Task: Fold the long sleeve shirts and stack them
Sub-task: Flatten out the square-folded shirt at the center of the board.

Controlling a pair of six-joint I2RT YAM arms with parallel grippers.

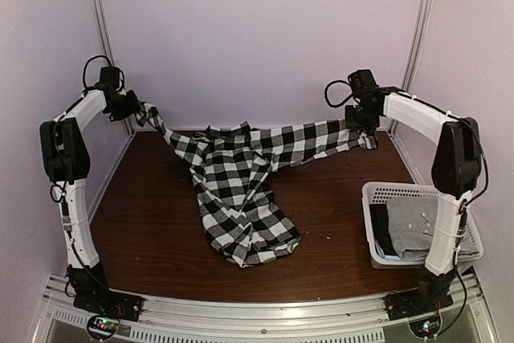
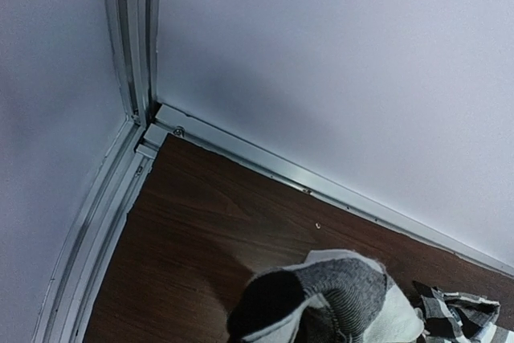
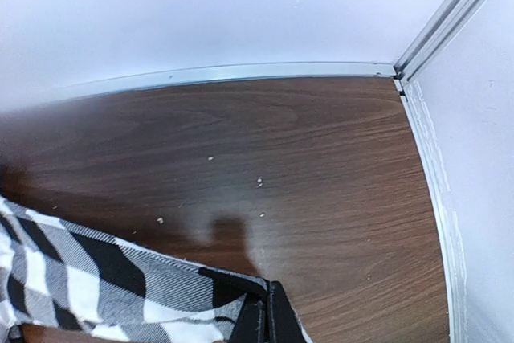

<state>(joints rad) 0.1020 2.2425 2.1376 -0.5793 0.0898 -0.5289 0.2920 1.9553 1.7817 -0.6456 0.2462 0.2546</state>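
Fingers of the left gripper (image 1: 149, 120) pinch one sleeve of the checked shirt (image 1: 241, 190); the right gripper (image 1: 365, 132) pinches the other. Both sleeves hang raised between them, and the shirt's body sags onto the table (image 1: 144, 222). A grey shirt (image 1: 414, 226) lies in the basket (image 1: 371, 192).

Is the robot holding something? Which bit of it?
Yes, both arms hold the checked shirt. The left fingers pinch the end of what looks like one sleeve, and the right fingers pinch the end of the other.
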